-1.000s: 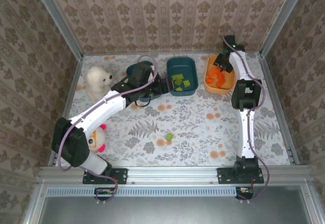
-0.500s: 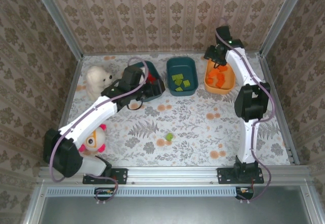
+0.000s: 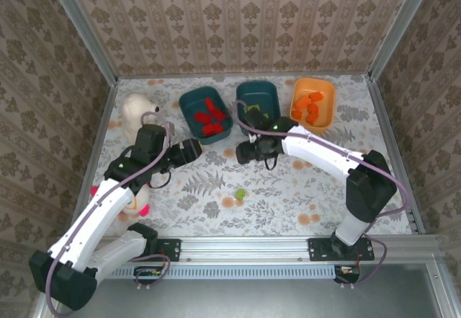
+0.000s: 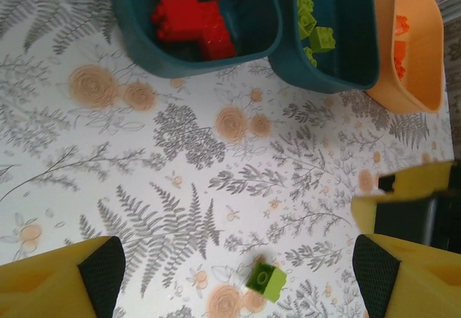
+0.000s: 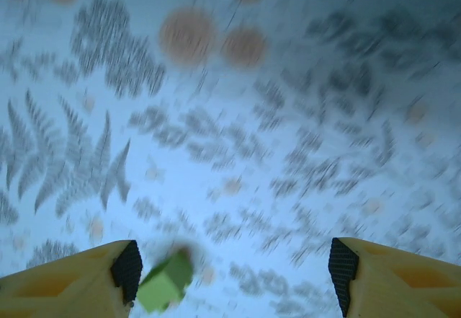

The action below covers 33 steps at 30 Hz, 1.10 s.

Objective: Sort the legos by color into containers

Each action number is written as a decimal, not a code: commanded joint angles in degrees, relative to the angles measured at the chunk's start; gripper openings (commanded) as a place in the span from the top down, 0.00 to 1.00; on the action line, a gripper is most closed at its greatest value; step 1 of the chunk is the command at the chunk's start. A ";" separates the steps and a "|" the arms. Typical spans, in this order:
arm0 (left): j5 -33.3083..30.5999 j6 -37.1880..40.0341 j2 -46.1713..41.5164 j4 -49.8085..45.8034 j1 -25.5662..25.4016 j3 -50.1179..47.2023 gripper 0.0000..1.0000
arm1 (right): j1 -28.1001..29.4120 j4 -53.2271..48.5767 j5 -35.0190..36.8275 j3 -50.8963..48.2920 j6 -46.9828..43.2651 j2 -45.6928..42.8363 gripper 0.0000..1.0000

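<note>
I count one flower-patterned table [image 3: 302,181], two arms, three bins, two plush toys and one loose brick. The bins stand in a row at the far side: a teal bin [image 3: 189,105] with a cluster of red bricks [image 3: 210,116] that I can't count one by one, a second teal bin [image 3: 268,87] with about four or five light green bricks [image 4: 317,33], and an orange bin [image 3: 328,94] with several orange bricks [image 3: 308,106]. A white plush [image 3: 135,109] sits far left, and a second plush [image 3: 140,204] lies partly under the left arm.

The loose green brick [image 3: 240,195] lies on bare table nearer the bases than either gripper and touches neither. The left wrist camera has it low between the fingers. The right wrist picture is blurred, with the brick just beside one pad, down on the table.

The left gripper [image 3: 193,150] has its jaws spread wide and holds nothing; its arm leans up from the near left, pointing right at the red bin's near corner. The right gripper [image 3: 243,153] is also wide and empty; its arm bends at the right edge and reaches left in front of the middle bin.
</note>
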 commanded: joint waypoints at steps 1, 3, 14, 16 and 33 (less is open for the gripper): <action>0.56 -1.17 -2.86 -3.78 0.59 -2.02 0.14 | 3.02 -2.99 -4.04 -2.96 6.49 -1.94 0.24; 1.05 -1.49 -3.80 -4.28 0.57 -2.84 0.14 | 4.02 -3.97 -7.29 -2.83 8.94 -0.33 0.23; 3.51 -1.18 -7.79 -6.83 0.66 -5.00 0.14 | 4.43 -4.09 -17.25 -2.83 31.01 7.62 0.37; 3.79 -1.18 -8.41 -7.17 0.73 -5.30 0.14 | 4.55 -2.69 -17.63 -3.15 33.75 8.50 0.38; 4.06 -1.97 -11.97 -8.74 0.66 -6.20 0.14 | 6.05 3.03 -20.07 -3.90 42.03 15.51 0.55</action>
